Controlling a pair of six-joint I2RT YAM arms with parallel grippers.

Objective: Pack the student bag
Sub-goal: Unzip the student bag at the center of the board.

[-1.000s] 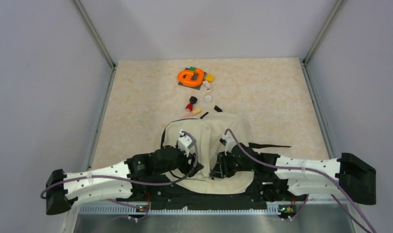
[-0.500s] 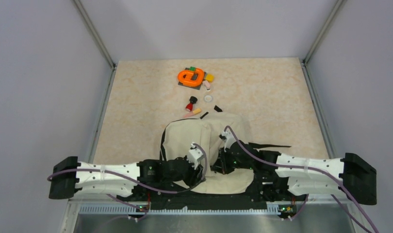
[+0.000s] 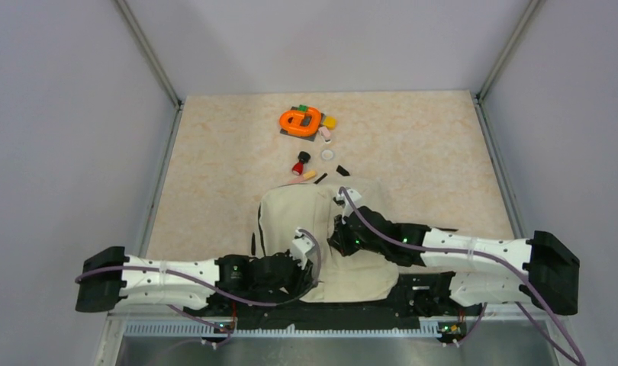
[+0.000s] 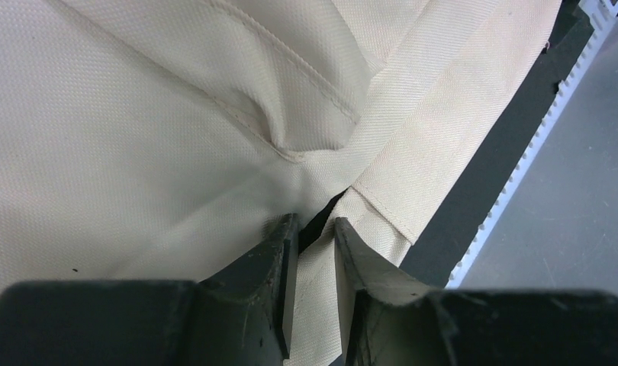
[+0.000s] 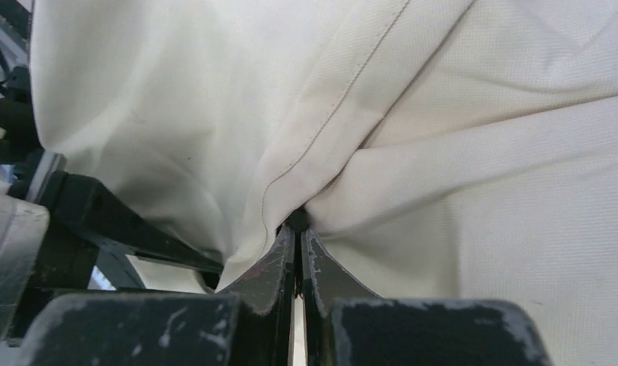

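Note:
The student bag is a cream fabric backpack lying flat at the near middle of the table. My left gripper sits at the bag's near edge. Its jaws are a narrow gap apart, with a flat cream fabric band running between them, so it still counts as open. My right gripper is shut on a pinch of the bag's fabric. That cloth bunches into folds at its tips, where a small dark bit shows. In the top view both grippers rest on the bag, left gripper nearer than right gripper.
Small items lie beyond the bag: an orange looped object on a dark pad, a yellow piece, a white cap and a red-and-black bottle. The black base rail and grey sill run along the near edge.
My right gripper shut on the fabric, then moved away from the base, dragging cloth with it. My left arm swung nearer, onto the bag's near edge, and its jaws narrowed.

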